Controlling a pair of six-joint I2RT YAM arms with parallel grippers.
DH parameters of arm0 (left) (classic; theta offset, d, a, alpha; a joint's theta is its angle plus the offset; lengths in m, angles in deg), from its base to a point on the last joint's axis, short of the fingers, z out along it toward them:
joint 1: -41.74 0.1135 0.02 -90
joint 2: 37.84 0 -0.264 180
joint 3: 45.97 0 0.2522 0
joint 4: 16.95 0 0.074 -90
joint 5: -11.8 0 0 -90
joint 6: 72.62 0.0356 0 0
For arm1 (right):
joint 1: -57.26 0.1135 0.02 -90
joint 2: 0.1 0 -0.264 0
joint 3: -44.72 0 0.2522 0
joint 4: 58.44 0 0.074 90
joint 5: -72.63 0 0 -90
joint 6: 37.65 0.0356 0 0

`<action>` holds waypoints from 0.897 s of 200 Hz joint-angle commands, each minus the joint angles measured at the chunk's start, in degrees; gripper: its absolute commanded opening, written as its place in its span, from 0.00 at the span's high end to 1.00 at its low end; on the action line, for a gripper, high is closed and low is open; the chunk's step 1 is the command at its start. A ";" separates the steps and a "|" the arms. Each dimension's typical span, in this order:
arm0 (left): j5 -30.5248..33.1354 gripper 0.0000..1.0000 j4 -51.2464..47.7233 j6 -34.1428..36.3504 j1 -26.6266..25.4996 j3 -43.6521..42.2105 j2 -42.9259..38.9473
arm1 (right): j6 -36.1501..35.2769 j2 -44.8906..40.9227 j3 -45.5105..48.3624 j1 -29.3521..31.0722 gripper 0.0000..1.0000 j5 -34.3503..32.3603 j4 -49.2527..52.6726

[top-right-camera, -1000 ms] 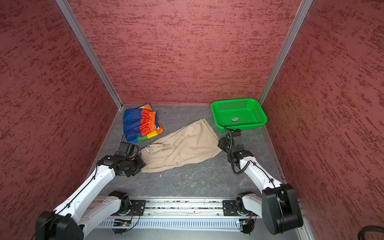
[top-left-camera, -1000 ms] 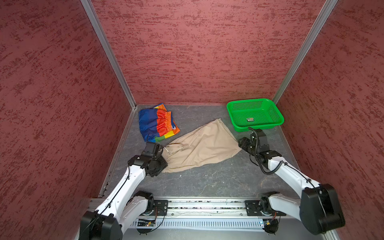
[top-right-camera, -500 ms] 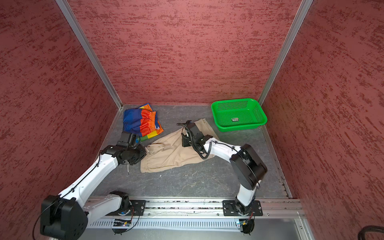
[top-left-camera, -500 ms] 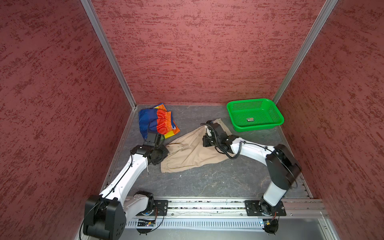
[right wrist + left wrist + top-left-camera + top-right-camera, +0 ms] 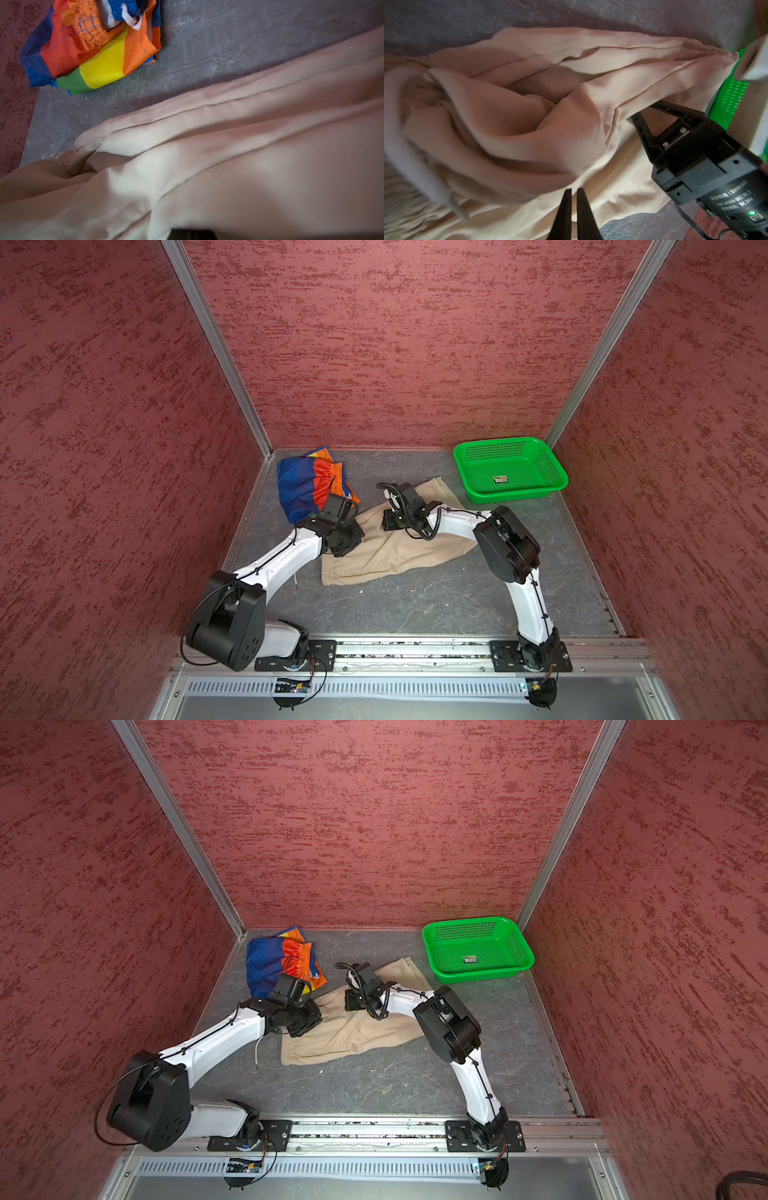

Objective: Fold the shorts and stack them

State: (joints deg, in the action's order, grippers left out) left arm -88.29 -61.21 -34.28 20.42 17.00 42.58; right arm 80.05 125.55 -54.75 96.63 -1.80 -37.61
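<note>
The beige shorts (image 5: 395, 558) (image 5: 353, 1038) lie in the middle of the grey floor, waistband to the left. My right gripper (image 5: 390, 521) (image 5: 353, 1003) reaches across them, shut low at the cloth near their middle; cloth (image 5: 249, 166) covers its jaws. My left gripper (image 5: 351, 537) (image 5: 305, 1023) sits at the shorts' far-left part. Its fingers (image 5: 574, 189) are closed to a thin slit at the edge of a raised fold (image 5: 508, 128). The rainbow-striped shorts (image 5: 307, 485) (image 5: 89, 52) lie crumpled in the back-left corner, untouched.
A green perforated basket (image 5: 515, 495) (image 5: 482, 977) stands at the back right with a small label inside. The white drawstring (image 5: 296, 577) trails on the floor beside the left arm. Red walls close in three sides; a metal rail runs along the front.
My right gripper swung left from near the basket and closed low at the middle of the beige shorts. My left gripper closed and moved farther back along the waistband.
</note>
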 commanded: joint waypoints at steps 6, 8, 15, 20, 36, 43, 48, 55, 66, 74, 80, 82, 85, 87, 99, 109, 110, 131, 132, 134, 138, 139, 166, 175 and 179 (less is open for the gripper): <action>-0.85 0.90 2.98 0.05 -0.96 3.36 2.39 | 2.72 2.35 -3.57 -1.69 1.00 2.39 -2.03; -0.82 0.90 2.95 0.13 -0.99 3.59 2.68 | 2.84 2.51 -3.80 -1.83 1.00 2.32 -2.01; -0.79 0.90 3.04 0.37 -0.96 4.22 3.44 | 3.55 3.24 -4.59 -2.31 1.00 2.18 -1.74; -0.74 0.90 3.12 0.54 -0.93 4.58 4.10 | 4.15 3.77 -5.27 -2.65 1.00 2.06 -1.23; 0.63 0.90 3.19 1.83 -0.45 5.94 6.11 | 5.78 5.08 -6.56 -3.75 1.00 1.79 -0.13; 1.31 0.90 3.17 2.46 0.12 6.43 7.07 | 6.36 5.45 -6.58 -4.07 1.00 1.76 0.13; 1.81 0.90 3.13 2.88 0.69 6.80 7.74 | 6.61 5.49 -6.46 -4.28 1.00 1.82 -0.01; 2.24 0.91 3.16 3.26 1.87 7.01 8.75 | 6.85 5.58 -6.21 -4.42 1.00 1.70 -0.07; 1.46 0.92 4.10 3.51 3.67 6.96 9.93 | 7.06 5.53 -5.80 -4.65 1.00 0.98 0.21; 1.28 0.91 4.50 3.79 4.81 6.94 10.62 | 7.09 5.63 -5.54 -4.88 1.00 0.86 0.21; 1.33 0.92 4.23 4.04 5.43 7.18 11.12 | 7.23 5.62 -5.32 -4.99 1.00 0.86 0.15; 1.37 0.92 4.07 4.09 5.70 7.27 11.28 | 7.20 5.65 -5.29 -5.00 1.00 0.91 0.14; 1.25 0.93 3.92 4.29 6.06 7.50 11.43 | 7.25 5.71 -5.19 -5.05 1.00 0.94 0.07; 1.18 0.93 3.82 4.29 6.24 7.61 11.49 | 7.27 5.72 -5.13 -5.09 1.00 0.93 0.01; 1.58 0.94 2.83 4.65 6.67 8.38 11.16 | 7.28 5.84 -5.00 -5.23 1.00 0.93 -0.04; 2.11 0.93 2.17 5.05 6.17 9.08 9.88 | 7.33 6.08 -4.94 -5.34 1.00 0.99 -0.26; 2.19 0.93 2.14 5.19 6.10 9.16 9.73 | 7.33 6.08 -4.94 -5.34 1.00 0.99 -0.26; 5.15 0.91 -1.31 6.51 3.09 12.07 6.40 | 7.46 6.79 -5.35 -5.45 1.00 1.28 -0.22; 5.24 0.90 -1.40 6.63 2.80 12.23 6.23 | 7.46 6.80 -5.35 -5.45 1.00 1.29 -0.22; 5.65 0.90 -1.69 6.74 2.41 12.64 5.88 | 7.45 6.80 -5.34 -5.45 1.00 1.26 -0.22; 6.47 0.89 -2.23 6.97 1.50 13.16 5.33 | 7.46 6.88 -5.37 -5.45 1.00 1.38 -0.23; 6.65 0.89 -2.34 7.03 1.22 13.26 5.21 | 7.50 6.93 -5.36 -5.45 1.00 1.39 -0.18; 7.83 0.87 -1.48 6.90 -5.25 14.29 4.18 | 7.37 7.05 -5.48 -5.54 0.99 1.24 0.25; 7.61 0.87 -0.92 6.26 -6.69 14.07 5.27 | 7.28 6.90 -5.52 -5.54 0.99 1.13 0.52; 7.46 0.87 -0.60 6.03 -7.16 13.85 6.02 | 7.19 6.90 -5.47 -5.56 0.99 1.13 0.57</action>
State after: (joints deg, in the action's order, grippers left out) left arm -82.17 -61.54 -28.64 16.44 31.25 46.84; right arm 86.83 130.75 -60.11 91.39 -0.42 -38.15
